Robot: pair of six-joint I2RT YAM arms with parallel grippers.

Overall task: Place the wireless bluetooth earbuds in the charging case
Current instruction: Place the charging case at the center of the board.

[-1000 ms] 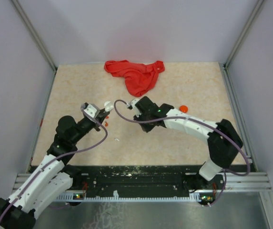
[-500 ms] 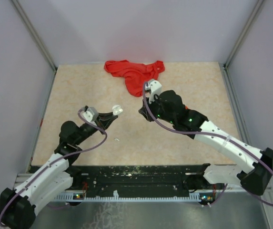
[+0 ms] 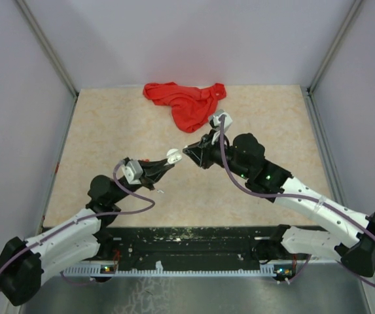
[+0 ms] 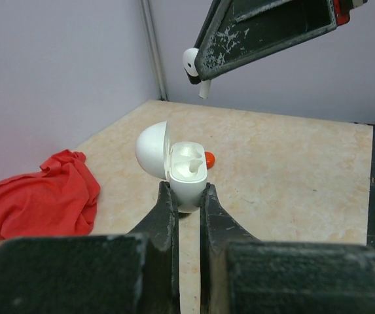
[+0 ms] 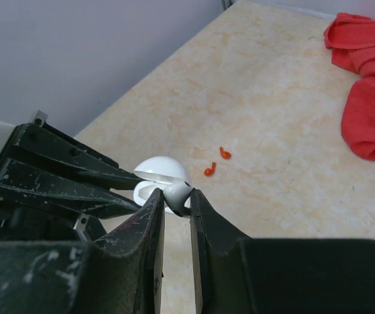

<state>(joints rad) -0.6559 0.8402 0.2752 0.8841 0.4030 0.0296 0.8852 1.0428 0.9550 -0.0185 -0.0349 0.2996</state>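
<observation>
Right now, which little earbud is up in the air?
The tiny white plastic earbud, pinched in the right hand. The two tiny red plastic earbuds lie on the beige table.

The top view looks down from above and behind, arm bases at its bottom edge, over the beige speckled tabletop (image 3: 108,124). Each wrist view sits close behind its gripper, the left gripper (image 4: 187,191) and right gripper (image 5: 176,196) facing each other. All three share the crumpled red cloth (image 3: 187,104) and open white round plastic case (image 3: 172,155); both wrist views show the white earbud (image 4: 190,62)
</observation>
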